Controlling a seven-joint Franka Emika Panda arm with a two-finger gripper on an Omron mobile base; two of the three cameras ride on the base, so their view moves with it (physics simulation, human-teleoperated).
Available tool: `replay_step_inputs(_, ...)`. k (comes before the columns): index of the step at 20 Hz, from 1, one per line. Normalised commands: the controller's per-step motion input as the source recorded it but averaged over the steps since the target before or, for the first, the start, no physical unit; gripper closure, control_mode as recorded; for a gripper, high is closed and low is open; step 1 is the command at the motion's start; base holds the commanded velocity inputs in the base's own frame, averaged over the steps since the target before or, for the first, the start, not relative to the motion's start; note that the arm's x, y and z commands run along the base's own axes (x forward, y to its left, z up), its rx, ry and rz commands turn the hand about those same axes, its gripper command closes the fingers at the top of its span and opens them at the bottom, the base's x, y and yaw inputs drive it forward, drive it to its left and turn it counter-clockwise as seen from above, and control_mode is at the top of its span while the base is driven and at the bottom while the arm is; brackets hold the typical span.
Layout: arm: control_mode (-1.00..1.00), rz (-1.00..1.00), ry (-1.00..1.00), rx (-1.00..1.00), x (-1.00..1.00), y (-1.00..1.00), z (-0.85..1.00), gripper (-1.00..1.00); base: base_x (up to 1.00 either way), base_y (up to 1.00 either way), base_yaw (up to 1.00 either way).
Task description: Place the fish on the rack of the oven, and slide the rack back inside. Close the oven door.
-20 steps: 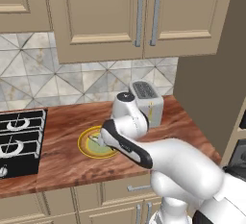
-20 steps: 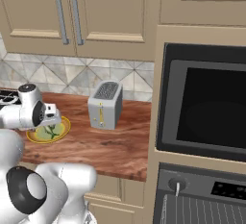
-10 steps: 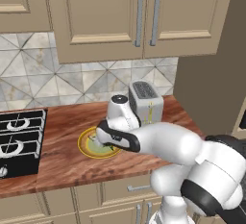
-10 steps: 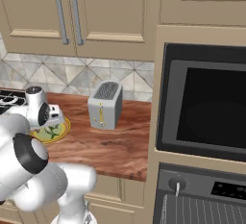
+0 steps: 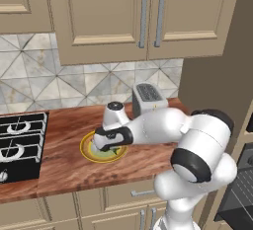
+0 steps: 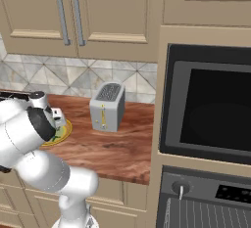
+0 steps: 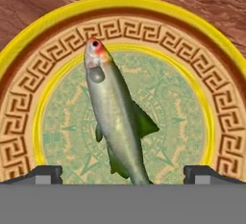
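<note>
Reaching left over plate | gripper pointing down, jaws wide | fish between fingertips, ungripped

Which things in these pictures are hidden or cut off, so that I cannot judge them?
- fish: tail cut off at the bottom of the hand view.
- plate: in the left base view, the arm covers part of it.
- rack: cut by the bottom edge of the right base view.

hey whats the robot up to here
The arm is reaching down over the yellow-rimmed plate on the wooden counter, beside the toaster. Its open gripper hangs right above the fish, one finger tip on each side, not yet gripping. The fish lies on the plate.
</note>
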Motion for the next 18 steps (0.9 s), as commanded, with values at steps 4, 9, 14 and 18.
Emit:
replay_step_inputs(4,-1.00,0.01,0.00,0.00,0.34,0.19,-0.27,-1.00,0.00,0.00,0.00)
replay_step_inputs(9,-1.00,0.01,0.00,0.00,0.23,0.17,-0.30,-1.00,0.00,0.00,0.00)
replay_step_inputs(14,-1.00,0.00,0.00,0.00,0.17,0.14,-0.24,-1.00,0.00,0.00,0.00)
replay_step_inputs(18,-1.00,0.00,0.00,0.00,0.00,0.00,0.00,1.00,0.00,0.00,0.00)
